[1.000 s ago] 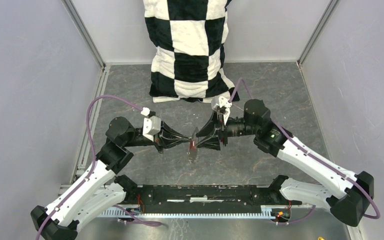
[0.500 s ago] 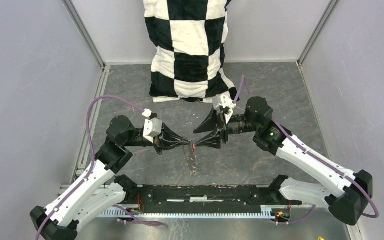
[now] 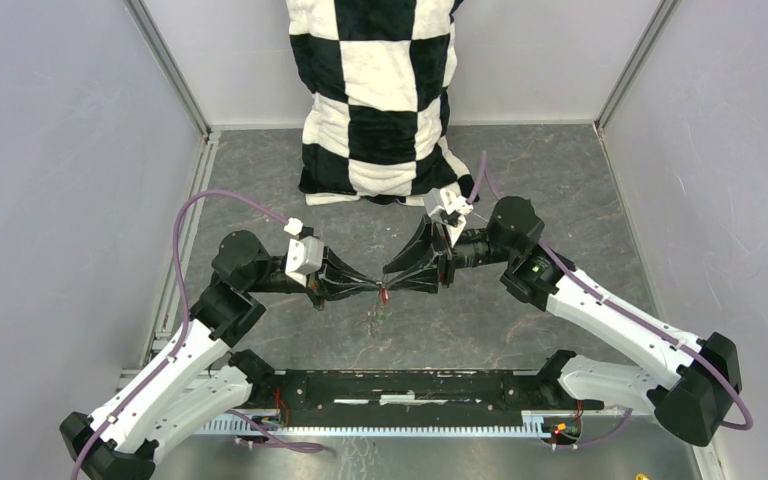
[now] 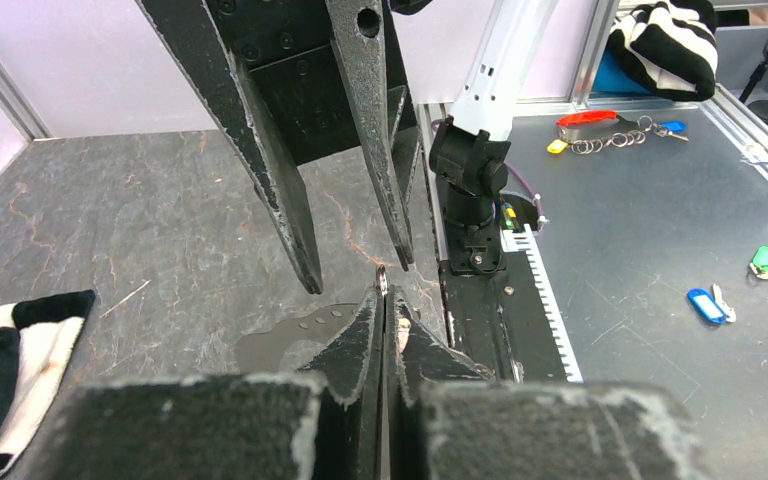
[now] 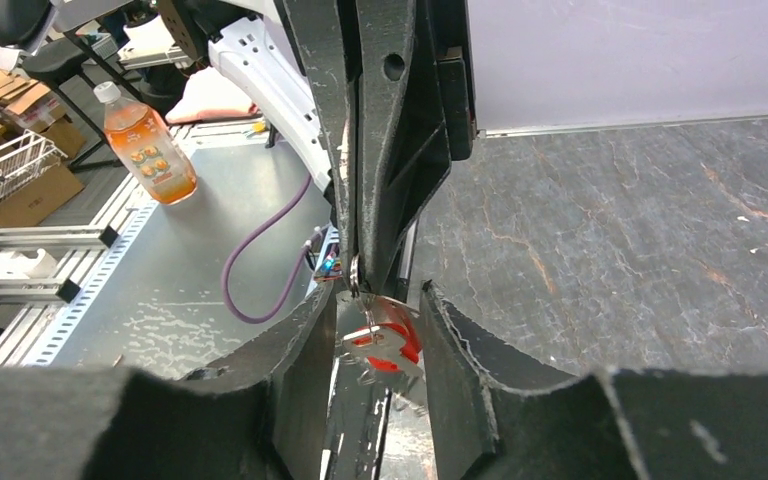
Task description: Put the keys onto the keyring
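In the top view both grippers meet tip to tip above the middle of the floor. My left gripper point(image 3: 375, 289) point(image 4: 382, 295) is shut on a thin metal edge of the keyring point(image 4: 381, 272) point(image 5: 354, 272). A key with a red head point(image 5: 397, 338) point(image 3: 384, 295) hangs from that ring, with thin wire loops dangling below point(image 3: 378, 318). My right gripper point(image 3: 387, 281) point(image 5: 380, 295) stands open, one finger on each side of the red key. Its fingers point(image 4: 295, 240) hang just beyond the left tips. A green key tag can be made out on the bench.
A black-and-white checked cushion point(image 3: 380, 100) leans on the back wall. The black base rail point(image 3: 410, 385) runs along the near edge. Outside the cell, loose key tags point(image 4: 763, 262) lie on a metal bench and an orange bottle point(image 5: 150, 145) stands there.
My right gripper's jaws spread wide off the red key, then narrowed again around it, and the arm shifted slightly back. The dangling wire swung below. The left gripper stayed shut.
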`<state>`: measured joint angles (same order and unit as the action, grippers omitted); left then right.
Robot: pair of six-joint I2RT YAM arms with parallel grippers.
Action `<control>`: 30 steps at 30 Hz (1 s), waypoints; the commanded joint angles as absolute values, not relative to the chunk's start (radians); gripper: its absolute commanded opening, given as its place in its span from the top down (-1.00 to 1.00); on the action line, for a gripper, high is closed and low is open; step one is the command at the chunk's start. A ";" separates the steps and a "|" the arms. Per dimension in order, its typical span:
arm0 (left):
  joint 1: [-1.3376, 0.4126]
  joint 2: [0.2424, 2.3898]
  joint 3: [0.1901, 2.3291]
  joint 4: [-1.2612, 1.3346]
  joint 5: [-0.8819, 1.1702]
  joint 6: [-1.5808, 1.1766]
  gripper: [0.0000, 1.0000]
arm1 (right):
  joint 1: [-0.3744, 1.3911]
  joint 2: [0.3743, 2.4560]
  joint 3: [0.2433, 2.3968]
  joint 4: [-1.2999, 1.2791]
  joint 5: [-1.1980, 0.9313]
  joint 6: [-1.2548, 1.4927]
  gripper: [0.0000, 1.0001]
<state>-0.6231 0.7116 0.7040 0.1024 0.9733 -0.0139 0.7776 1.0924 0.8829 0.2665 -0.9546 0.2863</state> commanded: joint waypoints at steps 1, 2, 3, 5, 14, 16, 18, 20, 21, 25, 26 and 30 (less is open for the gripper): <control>-0.621 0.707 0.745 0.157 0.976 0.023 0.96 | 0.791 1.104 0.879 0.327 -0.973 0.314 0.20; -0.621 0.707 0.746 0.159 0.976 0.023 0.96 | 0.794 1.107 0.879 0.326 -0.973 0.314 0.22; -0.622 0.706 0.748 0.159 0.976 0.022 0.96 | 0.795 1.105 0.879 0.325 -0.973 0.312 0.24; -0.621 0.706 0.748 0.160 0.974 0.022 0.96 | 0.797 1.108 0.880 0.319 -0.973 0.310 0.30; -0.621 0.706 0.741 0.142 0.973 0.034 0.96 | 0.803 1.116 0.923 0.228 -0.935 0.256 0.99; -0.621 0.711 0.748 0.083 0.968 0.069 0.80 | 0.805 1.114 0.946 0.153 -0.914 0.217 0.99; -0.621 0.720 0.760 -0.011 0.958 0.145 0.59 | 0.806 1.115 0.969 0.079 -0.900 0.178 0.99; -0.621 0.733 0.777 -0.141 0.930 0.244 0.38 | 0.807 1.123 1.007 -0.041 -0.875 0.115 0.99; -0.621 0.740 0.789 -0.202 0.920 0.296 0.31 | 0.811 1.135 1.040 -0.120 -0.853 0.064 0.99; -0.621 0.785 0.853 -0.411 0.894 0.470 0.22 | 0.873 1.214 1.200 -0.459 -0.711 -0.136 0.99; -0.621 0.797 0.868 -0.441 0.889 0.496 0.21 | 0.897 1.243 1.241 -0.518 -0.670 -0.166 0.99; -0.621 0.845 0.914 -0.545 0.887 0.594 0.27 | 0.970 1.322 1.344 -0.664 -0.561 -0.232 0.99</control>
